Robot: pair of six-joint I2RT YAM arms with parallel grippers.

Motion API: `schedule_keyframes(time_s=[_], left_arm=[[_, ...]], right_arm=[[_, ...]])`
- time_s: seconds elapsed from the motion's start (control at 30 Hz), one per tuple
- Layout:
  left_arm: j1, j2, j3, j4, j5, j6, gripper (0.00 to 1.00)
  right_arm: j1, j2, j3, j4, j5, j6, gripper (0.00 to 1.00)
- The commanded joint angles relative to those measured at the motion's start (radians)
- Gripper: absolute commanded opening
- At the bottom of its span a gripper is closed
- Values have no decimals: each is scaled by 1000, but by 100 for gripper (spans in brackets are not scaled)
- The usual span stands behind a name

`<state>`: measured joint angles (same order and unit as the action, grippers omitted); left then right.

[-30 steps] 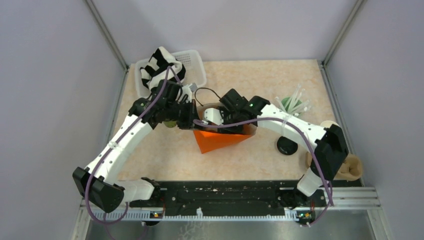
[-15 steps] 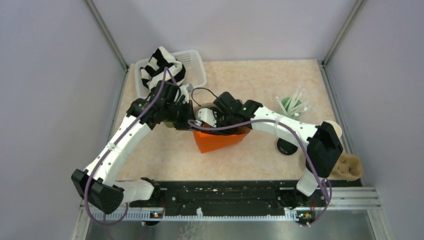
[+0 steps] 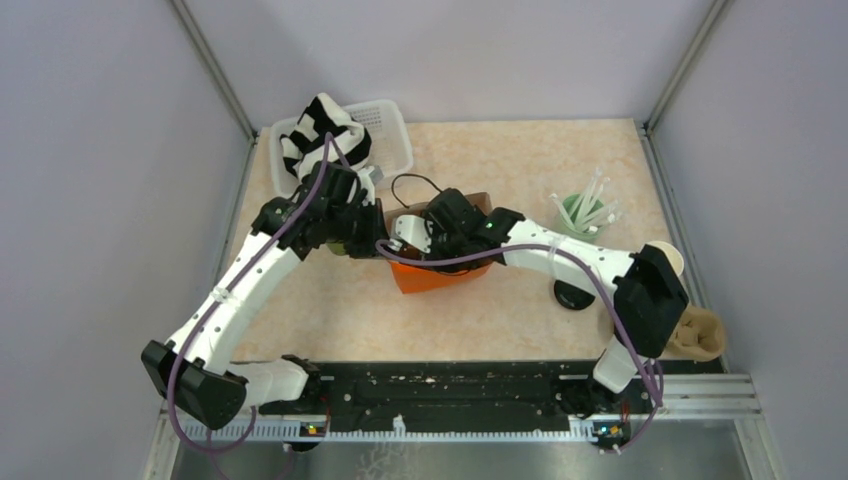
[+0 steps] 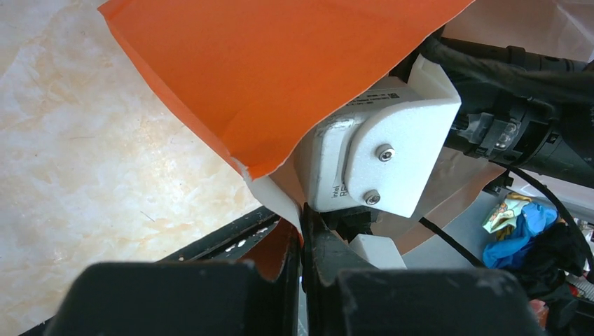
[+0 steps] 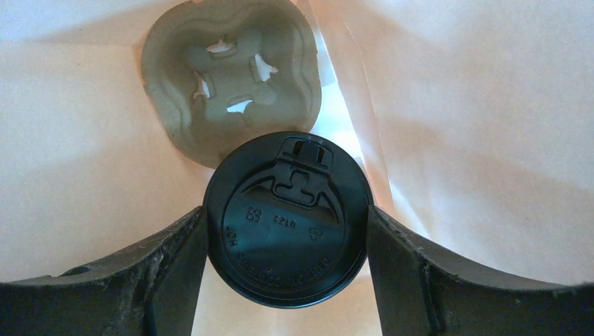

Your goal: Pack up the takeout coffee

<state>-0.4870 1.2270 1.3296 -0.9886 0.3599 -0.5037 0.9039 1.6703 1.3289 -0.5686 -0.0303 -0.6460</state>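
The lidded cup (image 5: 287, 220), mid-frame, is clamped by the right tool (image 5: 286, 241); likely light, crushable, best held under the rim. The orange bag (image 4: 280, 70) is pinched edge-on by the left tool (image 4: 302, 245).

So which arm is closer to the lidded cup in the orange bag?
The right: the right gripper clasps the lidded cup inside the orange bag; the left gripper pinches the bag's rim.

Left arm (image 3: 245, 275), right arm (image 3: 565, 255): white link shells, black joint housings, purple cable (image 3: 318, 180) along each. Right end effector (image 5: 287, 231): 2 black curved fingers (image 5: 175, 259), scuffed, dusty. Behind it: white angular block (image 4: 403, 133), 2 silver screws (image 4: 384, 152), small printed label (image 4: 340, 189). Left end effector (image 4: 303, 231): matte black.
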Motion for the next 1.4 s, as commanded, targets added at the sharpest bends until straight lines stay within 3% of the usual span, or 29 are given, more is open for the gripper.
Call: schedule_keyframes(time_s=[0.0, 0.37, 0.4, 0.43, 0.47, 1.0, 1.27, 1.37], left_arm=[[-4, -36, 20, 42, 18, -13, 9], [-3, -13, 45, 27, -6, 2, 10], [-3, -13, 43, 29, -7, 3, 10], [-3, -13, 41, 30, -6, 4, 10], [-3, -12, 40, 30, -7, 5, 10], [3, 48, 95, 4, 18, 27, 10], [20, 59, 104, 11, 72, 24, 15], [22, 70, 109, 15, 97, 20, 15]], right_arm=[[-10, 96, -29, -176, 83, -36, 35], [-10, -14, 116, -320, -3, 48, 66], [-10, -23, 128, -325, -6, 59, 73], [-10, -31, 149, -335, -9, 69, 94], [-10, -38, 165, -340, -10, 80, 98], [78, -70, 526, -590, 17, 349, 99], [92, -81, 912, -736, 228, 831, 99], [90, -91, 977, -803, 331, 992, 99]])
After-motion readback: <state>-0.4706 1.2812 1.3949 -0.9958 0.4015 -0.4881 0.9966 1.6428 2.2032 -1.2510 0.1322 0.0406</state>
